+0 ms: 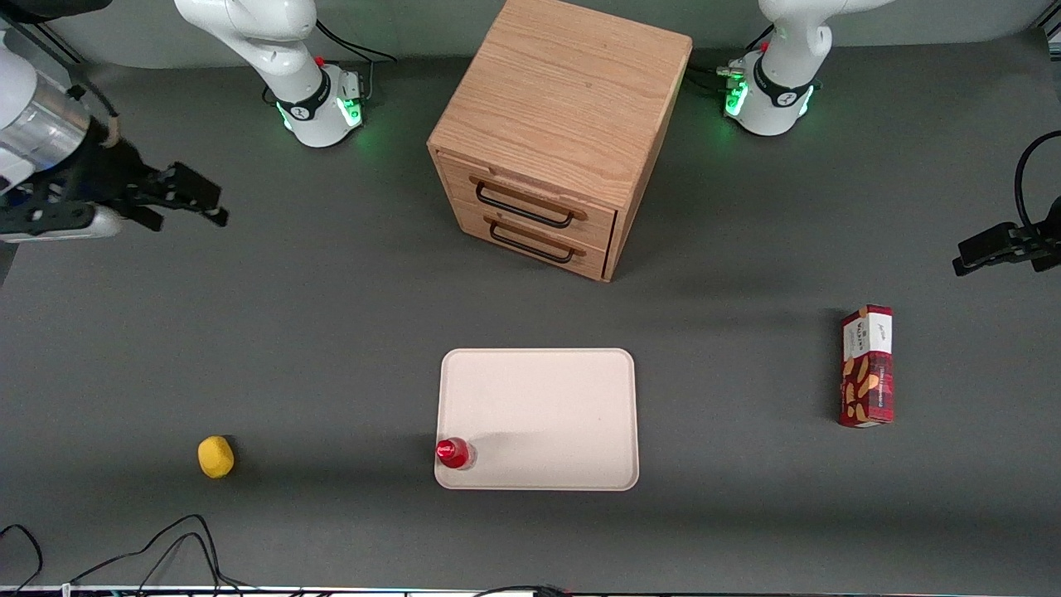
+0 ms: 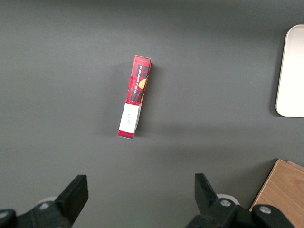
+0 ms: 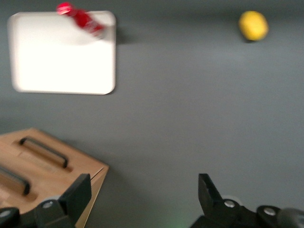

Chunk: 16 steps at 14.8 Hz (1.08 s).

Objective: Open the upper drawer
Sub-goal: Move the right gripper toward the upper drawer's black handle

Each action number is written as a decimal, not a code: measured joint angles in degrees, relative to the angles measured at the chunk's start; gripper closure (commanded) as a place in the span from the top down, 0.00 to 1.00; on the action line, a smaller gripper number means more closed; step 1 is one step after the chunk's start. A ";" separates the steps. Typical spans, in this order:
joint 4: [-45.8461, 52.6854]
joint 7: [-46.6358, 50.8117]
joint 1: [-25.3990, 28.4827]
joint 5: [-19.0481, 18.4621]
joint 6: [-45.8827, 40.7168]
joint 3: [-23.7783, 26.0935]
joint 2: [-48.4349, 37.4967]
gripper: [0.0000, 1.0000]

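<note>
The wooden cabinet [image 1: 564, 108] stands at the back middle of the table. Its upper drawer [image 1: 530, 195] is shut, with its thin black wire handle [image 1: 524, 207] above the lower drawer's handle [image 1: 530, 243]. My right gripper [image 1: 186, 203] hangs open and empty above the table, well off toward the working arm's end and apart from the cabinet. In the right wrist view the open gripper [image 3: 142, 190] is over bare table beside the cabinet's corner [image 3: 95, 171], and the upper drawer's handle [image 3: 12, 180] and the lower one [image 3: 43, 152] show.
A white tray [image 1: 547, 398] lies nearer the front camera than the cabinet, with a red bottle [image 1: 454, 453] on its corner. A yellow lemon [image 1: 215, 456] lies toward the working arm's end. A red biscuit box [image 1: 867, 365] lies toward the parked arm's end.
</note>
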 measured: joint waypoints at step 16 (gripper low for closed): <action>10.77 -4.45 25.84 -0.33 2.13 1.73 14.54 1.00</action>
